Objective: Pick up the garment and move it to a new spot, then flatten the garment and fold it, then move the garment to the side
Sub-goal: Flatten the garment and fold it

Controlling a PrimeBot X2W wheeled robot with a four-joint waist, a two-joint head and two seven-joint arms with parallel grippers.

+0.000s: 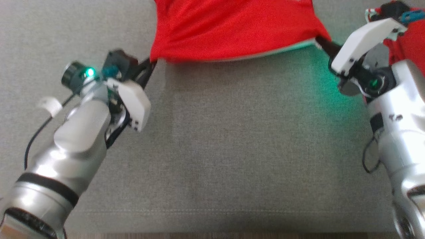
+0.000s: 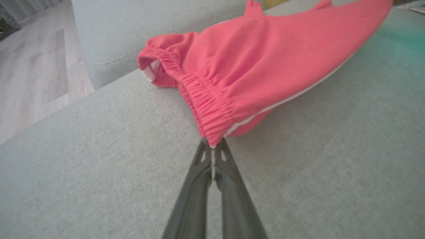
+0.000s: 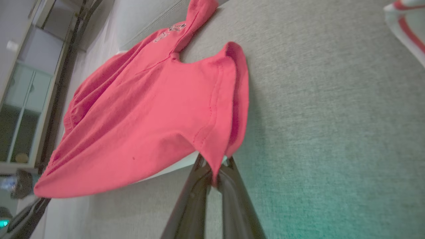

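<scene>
- The garment (image 1: 232,30), a pair of red shorts, lies at the far side of a grey sofa cushion (image 1: 232,149). Its near edge is pulled taut between the two grippers, and its far part runs past the top of the head view.
- The left gripper (image 2: 212,146) has its jaws pressed together on the corner of the gathered elastic waistband (image 2: 206,106), where a white side stripe (image 2: 282,101) ends.
- The right gripper (image 3: 214,166) has its jaws clamped on the corner of a stitched leg hem (image 3: 215,99). The cloth hangs in a fold just above the fingertips.
- Both held corners sit slightly above the cushion, and the stretched edge between them sags in a shallow curve, with the white stripe along its underside.
- A broad bare stretch of cushion lies between the two arms and toward the robot.
- The cushion's front seam (image 1: 232,210) runs across near the bottom of the head view, with a thin strip of wood floor (image 1: 212,236) beyond it.
- In the left wrist view, the cushion's side edge drops to floorboards on that view's left, and a second grey sofa section (image 2: 132,30) rises behind the waistband.
- Another red and white cloth (image 1: 410,43) sits beside the right arm, apart from the shorts.
- A glass-fronted cabinet (image 3: 20,109) stands past the sofa's far end in the right wrist view.
</scene>
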